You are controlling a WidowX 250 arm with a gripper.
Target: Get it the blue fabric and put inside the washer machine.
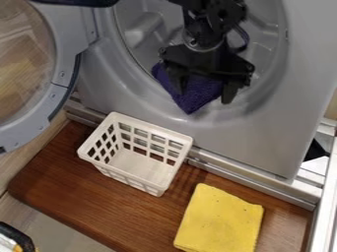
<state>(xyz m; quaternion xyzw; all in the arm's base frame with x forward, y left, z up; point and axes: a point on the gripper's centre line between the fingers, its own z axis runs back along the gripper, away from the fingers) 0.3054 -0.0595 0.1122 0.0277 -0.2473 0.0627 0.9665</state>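
At the far left, see only part of the washer's round door [60, 74], swung open and cut off by the edge. In the lower left corner, find a dark-rimmed object [18, 236], too cut off to name; likewise a black shape [76, 2] at the top edge. Next, on the brown wooden board [85, 202], see a white slatted basket [138, 174], upright, just below the washer [230, 140]. Farther right, find the blue fabric [194, 98] in the lower part of the door opening, bunched, with one corner drooping over the lip and the upper part hidden behind the black gripper [203, 94]. See the fingers [230, 92] spread well apart, one in front of the fabric, one beside its right edge; cannot make out any hold on it. Then, on the board, see a folded yellow cloth [223, 221], cut off at the bottom edge. At the far right, see metal rails [325, 197], partly cut off, beside a dark patch hard to identify.
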